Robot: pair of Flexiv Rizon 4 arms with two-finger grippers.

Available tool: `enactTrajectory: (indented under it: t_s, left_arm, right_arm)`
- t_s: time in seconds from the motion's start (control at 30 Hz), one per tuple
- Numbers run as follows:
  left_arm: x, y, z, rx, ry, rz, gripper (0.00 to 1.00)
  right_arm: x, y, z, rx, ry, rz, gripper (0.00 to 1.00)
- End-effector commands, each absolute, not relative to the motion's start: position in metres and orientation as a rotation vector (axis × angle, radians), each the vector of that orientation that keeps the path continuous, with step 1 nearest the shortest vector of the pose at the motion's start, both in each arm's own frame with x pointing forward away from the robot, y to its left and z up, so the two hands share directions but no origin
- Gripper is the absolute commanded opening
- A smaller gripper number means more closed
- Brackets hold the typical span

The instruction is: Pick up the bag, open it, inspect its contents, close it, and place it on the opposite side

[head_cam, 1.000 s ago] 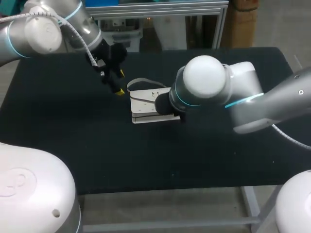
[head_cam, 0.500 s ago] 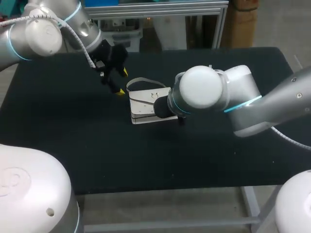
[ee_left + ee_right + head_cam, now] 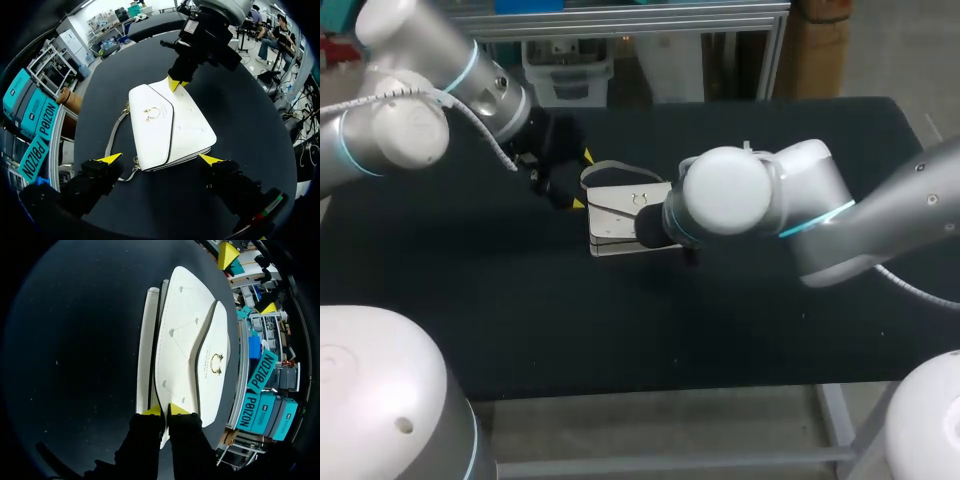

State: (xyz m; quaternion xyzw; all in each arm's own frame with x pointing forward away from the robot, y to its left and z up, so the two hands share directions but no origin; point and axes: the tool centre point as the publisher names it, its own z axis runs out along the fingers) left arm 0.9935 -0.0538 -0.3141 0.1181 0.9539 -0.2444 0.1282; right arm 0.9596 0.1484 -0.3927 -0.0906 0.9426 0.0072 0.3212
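Observation:
A white flap bag (image 3: pixel 620 213) with a gold clasp lies flat on the black table, its grey strap (image 3: pixel 610 167) looped behind it. My left gripper (image 3: pixel 581 180) is at the bag's left end, open. In the left wrist view the bag (image 3: pixel 170 127) has its near end between the wide-spread fingers of the left gripper (image 3: pixel 160 160), with neither touching it. My right gripper (image 3: pixel 165 411) is shut on the bag's (image 3: pixel 182 340) thin edge at the opposite end. In the head view the right arm's joint hides it. The right gripper (image 3: pixel 175 82) shows pinched at the bag's far corner.
The black table (image 3: pixel 470 300) stretches wide on all sides of the bag, with its front edge near the bottom of the head view. The right arm's bulky joint (image 3: pixel 725 205) hangs over the bag's right end.
My left gripper has moved down and right until its open fingers straddle the bag's left end. The right gripper has closed on the bag's edge, and its arm shifted slightly left.

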Motion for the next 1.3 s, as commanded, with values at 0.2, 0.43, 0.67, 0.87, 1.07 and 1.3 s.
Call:
enactTrajectory:
  t_s: [0.2,0.43,0.67,0.87,1.07,1.3]
  left_arm:
    - [0.989,-0.056,-0.316,0.280,2.702,-0.758,1.00]
    - [0.989,-0.056,-0.316,0.280,2.702,-0.758,1.00]
    - [0.983,-0.064,-0.327,0.489,2.620,-0.721,1.00]
    - [0.979,-0.075,-0.331,0.588,2.472,-0.727,1.00]
    - [0.973,-0.083,-0.335,0.662,2.384,-0.753,0.75]
    - [0.970,-0.095,-0.346,0.713,2.315,-0.743,0.57]
  right_arm:
    - [0.956,0.154,-0.399,-0.181,2.480,0.020,0.00]
    - [0.956,0.154,-0.399,-0.181,2.480,0.020,0.00]
    - [0.956,0.154,-0.399,-0.181,2.480,0.020,0.00]
    - [0.956,0.154,-0.399,-0.181,2.480,0.020,0.00]
    - [0.956,0.154,-0.399,-0.181,2.480,0.020,0.00]
    - [0.956,0.154,-0.399,-0.181,2.480,0.020,0.00]
